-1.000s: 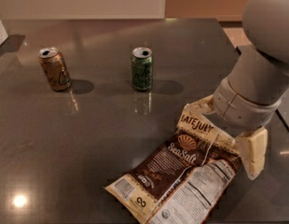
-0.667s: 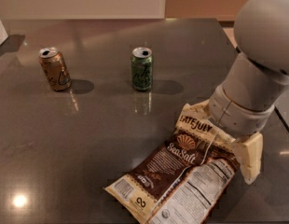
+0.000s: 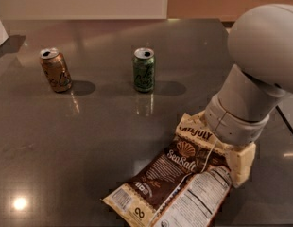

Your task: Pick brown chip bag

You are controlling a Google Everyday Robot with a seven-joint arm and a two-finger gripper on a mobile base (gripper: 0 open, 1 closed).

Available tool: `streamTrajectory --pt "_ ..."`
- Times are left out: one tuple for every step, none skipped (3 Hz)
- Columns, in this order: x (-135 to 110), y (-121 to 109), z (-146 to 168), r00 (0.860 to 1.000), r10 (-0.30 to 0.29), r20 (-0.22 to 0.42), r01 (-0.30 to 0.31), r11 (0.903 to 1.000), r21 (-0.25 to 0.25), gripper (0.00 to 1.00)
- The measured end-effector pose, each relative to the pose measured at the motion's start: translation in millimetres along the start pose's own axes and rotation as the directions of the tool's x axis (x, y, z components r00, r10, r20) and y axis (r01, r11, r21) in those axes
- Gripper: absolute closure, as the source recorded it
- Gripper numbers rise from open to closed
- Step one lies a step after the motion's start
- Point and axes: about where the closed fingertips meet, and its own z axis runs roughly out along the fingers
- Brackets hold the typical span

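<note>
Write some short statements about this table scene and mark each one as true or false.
1. The brown chip bag lies on the table. True.
2. The gripper is at the bag's upper right end. True.
3. The green can lies on its side. False: it stands upright.
4. In the picture, the brown can is right of the green can. False: it is to its left.
5. Both cans touch the bag. False: both stand apart from it, farther back.

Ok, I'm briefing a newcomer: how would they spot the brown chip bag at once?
On the dark table, look front right, beneath the arm's gripper. The brown chip bag lies flat there: large, crinkly, lettered "Sea Salt", unlike the small tan can and green can behind.
</note>
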Motion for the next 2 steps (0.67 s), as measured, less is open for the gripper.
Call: streamTrajectory --pt "-3.2 -2.0 2.0 1.000 0.016 -0.004 -0.016 0.9999 -0.001 0.41" --pt "-3.3 -6.5 -3.8 0.998 0.061 -0.009 -0.061 0.9981 0.007 0.64"
